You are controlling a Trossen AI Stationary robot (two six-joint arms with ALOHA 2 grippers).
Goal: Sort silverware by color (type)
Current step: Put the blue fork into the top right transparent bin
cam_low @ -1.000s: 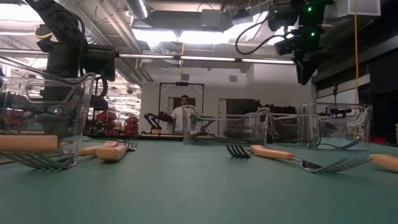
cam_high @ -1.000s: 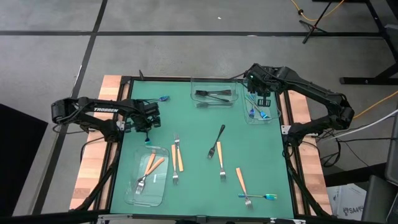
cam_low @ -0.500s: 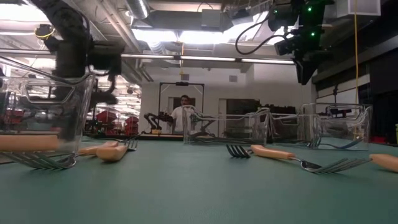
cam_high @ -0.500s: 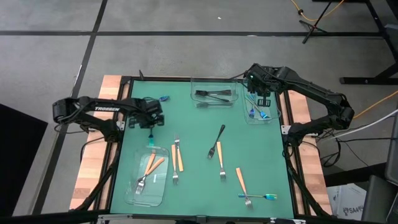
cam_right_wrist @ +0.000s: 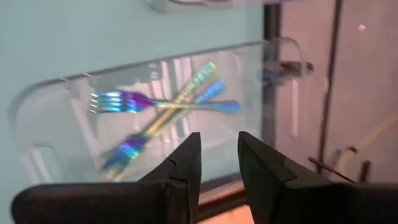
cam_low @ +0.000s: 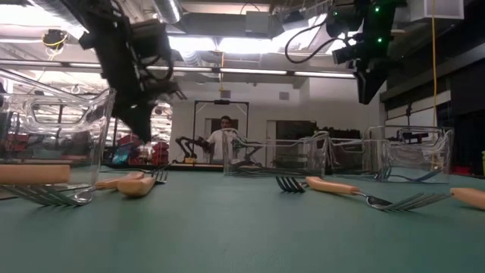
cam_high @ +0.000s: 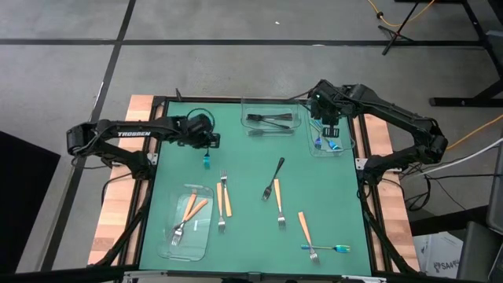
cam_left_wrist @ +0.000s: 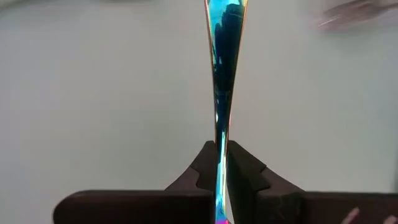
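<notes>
So the left gripper [cam_left_wrist: 221,163] has just clamped down on an iridescent blue utensil [cam_high: 207,159] and swung it up off the mat, over the back-left area. The right gripper [cam_right_wrist: 219,163] is shifting slightly, part-open and empty over the tray [cam_high: 347,146] of blue forks [cam_right_wrist: 158,112], so I'd guess a handoff or drop there.

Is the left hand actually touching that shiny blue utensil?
Touching. The left wrist view shows the left hand shut on the thin iridescent blue utensil, fingers pressing both sides.
</notes>
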